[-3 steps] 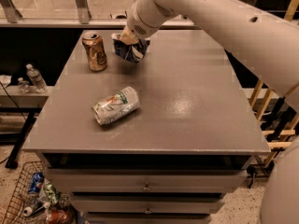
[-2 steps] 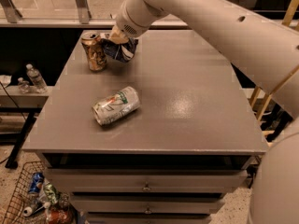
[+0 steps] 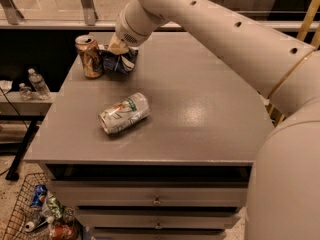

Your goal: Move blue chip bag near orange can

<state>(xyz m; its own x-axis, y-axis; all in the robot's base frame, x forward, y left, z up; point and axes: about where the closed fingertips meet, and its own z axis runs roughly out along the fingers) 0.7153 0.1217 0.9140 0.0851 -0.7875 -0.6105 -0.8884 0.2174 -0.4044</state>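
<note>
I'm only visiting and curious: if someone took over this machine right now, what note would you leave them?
Gripper: at the table's back left corner, down on the blue chip bag.
Bag: right beside the upright orange can, touching or nearly so.
Silver can: on its side mid-table, apart from both.
Done: the bag looks near the can.
Left: probably only to let go, if it is held, and lift away.

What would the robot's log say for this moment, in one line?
gripper: back-left of table, closed on bag | bag: right beside orange can | silver can: lying on its side mid-table
</note>
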